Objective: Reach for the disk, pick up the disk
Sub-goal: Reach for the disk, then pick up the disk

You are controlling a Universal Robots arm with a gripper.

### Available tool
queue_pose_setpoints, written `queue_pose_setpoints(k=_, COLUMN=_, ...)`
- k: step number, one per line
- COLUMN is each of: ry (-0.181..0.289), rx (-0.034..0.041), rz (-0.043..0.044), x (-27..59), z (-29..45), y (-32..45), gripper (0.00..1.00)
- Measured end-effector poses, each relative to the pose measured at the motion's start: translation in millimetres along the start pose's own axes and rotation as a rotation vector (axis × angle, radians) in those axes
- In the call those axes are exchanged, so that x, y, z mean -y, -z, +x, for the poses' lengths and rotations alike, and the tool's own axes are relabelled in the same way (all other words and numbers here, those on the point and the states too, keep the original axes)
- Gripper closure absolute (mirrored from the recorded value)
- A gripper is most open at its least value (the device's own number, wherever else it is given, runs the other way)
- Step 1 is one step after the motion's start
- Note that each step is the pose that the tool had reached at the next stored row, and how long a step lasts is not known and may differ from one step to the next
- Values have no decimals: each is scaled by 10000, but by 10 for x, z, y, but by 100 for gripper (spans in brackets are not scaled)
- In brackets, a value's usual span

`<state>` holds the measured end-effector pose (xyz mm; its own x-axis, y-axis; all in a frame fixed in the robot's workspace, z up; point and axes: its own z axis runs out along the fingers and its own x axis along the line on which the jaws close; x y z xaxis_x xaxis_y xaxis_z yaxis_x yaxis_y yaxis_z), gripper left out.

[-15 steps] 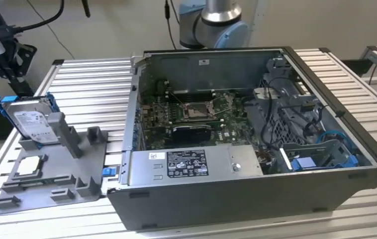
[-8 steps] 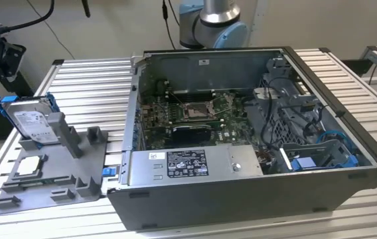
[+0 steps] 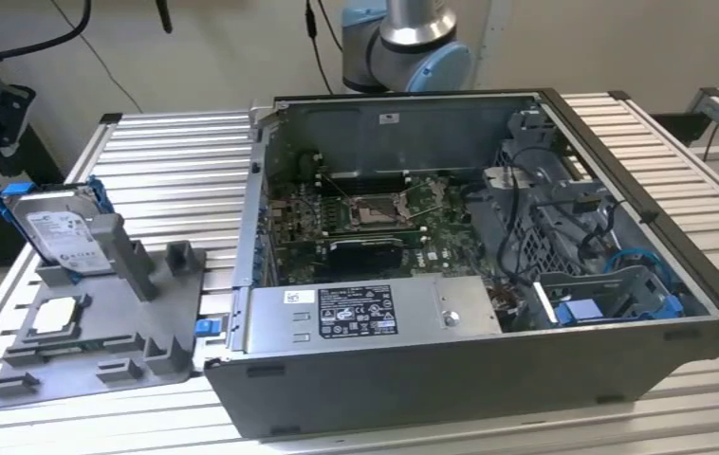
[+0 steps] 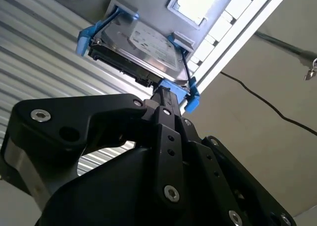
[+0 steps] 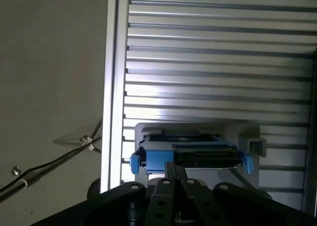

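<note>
Silver-grey rectangular disk (image 3: pixel 60 235): bare metal body with a dull sheen, white paper label on the face. The bright blue bracket (image 4: pixel 84 37) round it is smooth moulded plastic, slightly glossy.
Black linked hand (image 4: pixel 166 99): matt black finish, shiny steel screw heads.
Ribbed silver table (image 3: pixel 170 161): aluminium-looking slats, satin, throws glare in the first wrist view.
Grey slotted holder tray (image 3: pixel 94 360): matt plastic.
Dark grey computer case (image 3: pixel 461 379): painted sheet metal, matt outside, bare grey metal inside.
Arm joint (image 3: pixel 408 38): brushed silver metal, pale blue plastic caps.
</note>
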<state>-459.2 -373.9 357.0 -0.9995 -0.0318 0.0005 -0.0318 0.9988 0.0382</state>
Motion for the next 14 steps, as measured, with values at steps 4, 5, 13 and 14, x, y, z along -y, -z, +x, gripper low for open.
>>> queue_pose_setpoints(k=4, ry=31, rx=-1, rz=0, x=19, z=14, y=0, gripper=100)
queue_pose_setpoints(k=5, ry=39, rx=-1, rz=0, x=22, z=18, y=-1, gripper=100)
queue_pose_setpoints(k=13, ry=104, rx=-3, rz=0, x=36, z=62, y=-4, gripper=100)
queue_pose_setpoints(k=14, ry=111, rx=-4, rz=0, x=36, z=68, y=-4, gripper=100)
